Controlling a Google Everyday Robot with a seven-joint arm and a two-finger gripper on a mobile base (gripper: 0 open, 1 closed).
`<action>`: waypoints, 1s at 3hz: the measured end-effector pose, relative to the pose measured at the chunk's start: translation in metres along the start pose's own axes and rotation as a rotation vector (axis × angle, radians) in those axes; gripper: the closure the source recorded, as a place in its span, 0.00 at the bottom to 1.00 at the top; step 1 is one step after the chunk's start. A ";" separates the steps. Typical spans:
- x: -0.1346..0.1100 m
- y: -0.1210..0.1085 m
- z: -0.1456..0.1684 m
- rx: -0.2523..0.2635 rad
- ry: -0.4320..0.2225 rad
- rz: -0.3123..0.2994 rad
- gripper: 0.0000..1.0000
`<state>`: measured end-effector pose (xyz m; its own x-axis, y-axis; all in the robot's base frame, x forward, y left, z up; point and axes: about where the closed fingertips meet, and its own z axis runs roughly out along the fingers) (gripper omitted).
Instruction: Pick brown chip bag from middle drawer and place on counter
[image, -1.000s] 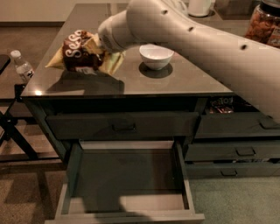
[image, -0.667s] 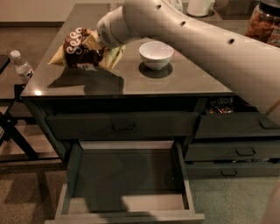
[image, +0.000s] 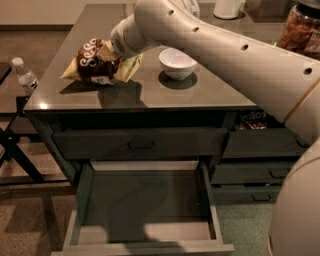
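Glossy and grey-brown, the counter (image: 210, 95) tops a dark grey-green cabinet island in a dim room with a carpeted floor. The robot's pale arm reaches in from the right, over the counter, and ends with the pincer (image: 113, 57) near the left edge, about midway between the front-left and back-left corners. The brown chip bag (image: 95, 62) sits right at the pincer, tilted, with its dark panel and white script facing up and a shadow spreading under it toward the front edge. The pincer is clamped on the bag. It is unclear whether the bag rests on the counter or hangs just above it.

A white bowl (image: 177, 62) stands near the middle of the counter, just right of the bag and apart from it. Below the front edge, the middle drawer (image: 125, 200) is pulled fully out and its pale floor holds nothing.

Judging by this, the pick from the drawer is done and the bag is over the counter. What seems left is to settle it flat, let go, and lift the arm away without dragging the bag or nudging the bowl.
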<state>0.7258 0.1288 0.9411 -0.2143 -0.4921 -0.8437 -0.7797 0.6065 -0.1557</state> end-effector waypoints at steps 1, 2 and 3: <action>0.008 0.000 0.010 -0.006 0.016 0.004 1.00; 0.016 0.005 0.018 -0.031 0.013 0.027 1.00; 0.016 0.005 0.018 -0.033 0.013 0.028 0.82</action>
<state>0.7292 0.1355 0.9174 -0.2441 -0.4831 -0.8409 -0.7920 0.5997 -0.1147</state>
